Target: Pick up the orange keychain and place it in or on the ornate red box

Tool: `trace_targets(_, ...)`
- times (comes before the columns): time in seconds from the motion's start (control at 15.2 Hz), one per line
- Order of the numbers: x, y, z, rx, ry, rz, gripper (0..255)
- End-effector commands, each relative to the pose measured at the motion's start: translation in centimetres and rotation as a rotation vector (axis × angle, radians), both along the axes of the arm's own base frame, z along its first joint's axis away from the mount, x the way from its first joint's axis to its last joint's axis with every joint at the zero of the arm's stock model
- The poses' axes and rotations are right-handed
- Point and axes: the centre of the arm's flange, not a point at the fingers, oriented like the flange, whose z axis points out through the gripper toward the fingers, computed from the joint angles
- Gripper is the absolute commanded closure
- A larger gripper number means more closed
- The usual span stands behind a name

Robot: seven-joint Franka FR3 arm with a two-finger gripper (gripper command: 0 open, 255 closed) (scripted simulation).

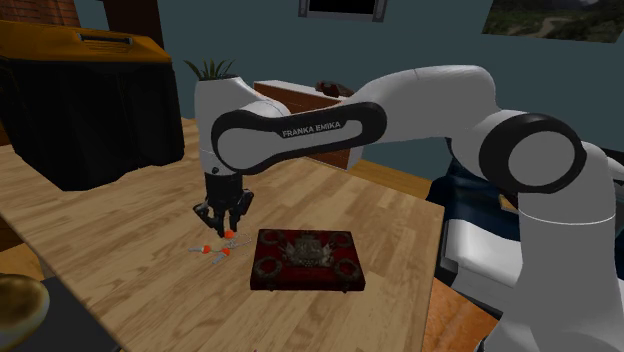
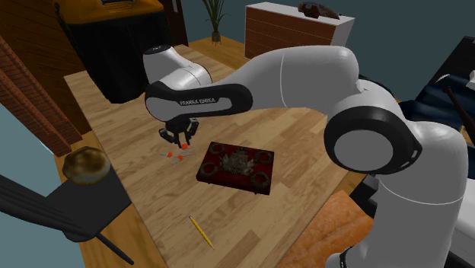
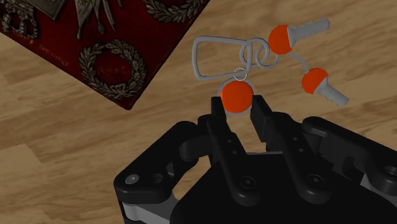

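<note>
The pincer (image 3: 239,105) is open over one key of the orange keychain (image 3: 280,39). The keychain is lying just beside the closed red box (image 3: 108,63).

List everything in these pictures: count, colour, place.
keychain: one, orange key heads on grey rings, on the table beside the box
box: one, dark red with metal wreaths, on the table
pencil: one, yellow, on the table
table: one, light wood
chest: one, black with orange top, at the table's far side
dresser: one, brown with white top, behind the table
plant: one, green, beside the dresser
arm: one, white, over the table
gripper: one, black, at the keychain
</note>
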Motion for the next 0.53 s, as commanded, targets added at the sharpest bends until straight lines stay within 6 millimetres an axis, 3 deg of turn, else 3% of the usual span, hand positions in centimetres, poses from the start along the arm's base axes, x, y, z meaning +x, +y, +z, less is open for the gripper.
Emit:
trace_targets(0.0,0.0,0.0,0.8,0.000,0.000,0.000,255)
trace_targets(0.46,-3.4,-8.5,1.1,0.000,0.000,0.000,255)
